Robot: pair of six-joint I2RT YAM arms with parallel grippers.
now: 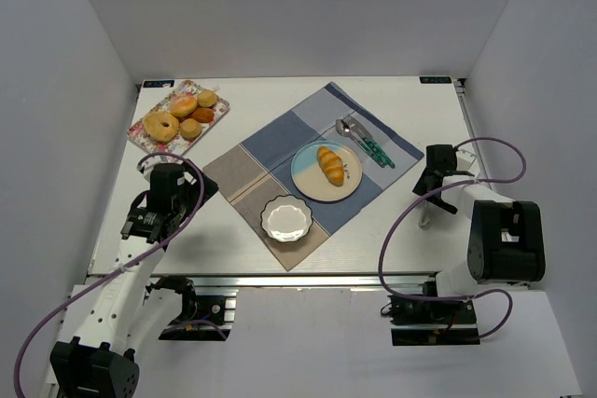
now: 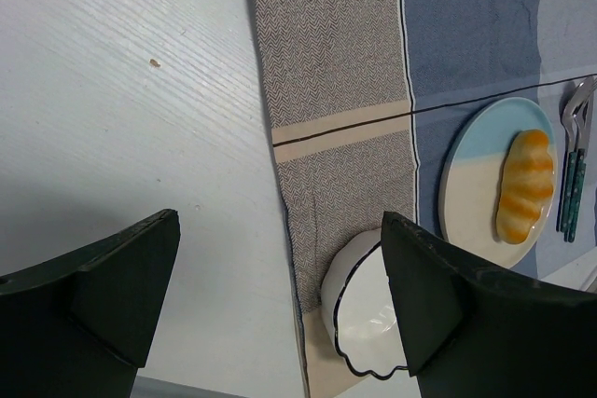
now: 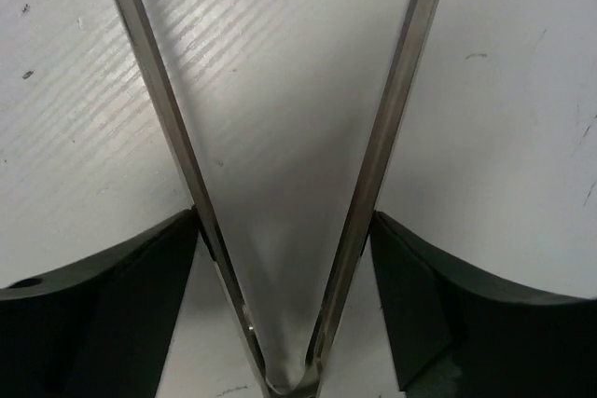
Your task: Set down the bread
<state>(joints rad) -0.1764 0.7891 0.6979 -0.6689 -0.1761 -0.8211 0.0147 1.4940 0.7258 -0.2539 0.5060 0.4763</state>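
Observation:
The bread (image 1: 329,165), a golden ridged roll, lies on the blue and cream plate (image 1: 308,182) on the placemat. It also shows in the left wrist view (image 2: 524,184), on the plate (image 2: 471,193). My left gripper (image 1: 177,195) is open and empty over the table left of the placemat, far from the bread. Its fingers (image 2: 121,277) stand wide apart. My right gripper (image 1: 431,191) is open around metal tongs (image 1: 424,214) over the table right of the placemat. The tongs (image 3: 387,137) sit between its fingers (image 3: 140,295), their arms spread and empty.
A patchwork placemat (image 1: 270,142) lies mid-table. A white scalloped bowl (image 1: 284,219) sits on its near corner, below my left gripper's right finger (image 2: 359,305). Cutlery (image 1: 362,142) lies right of the plate. A floral tray (image 1: 142,137) of doughnut and buns stands at the back left.

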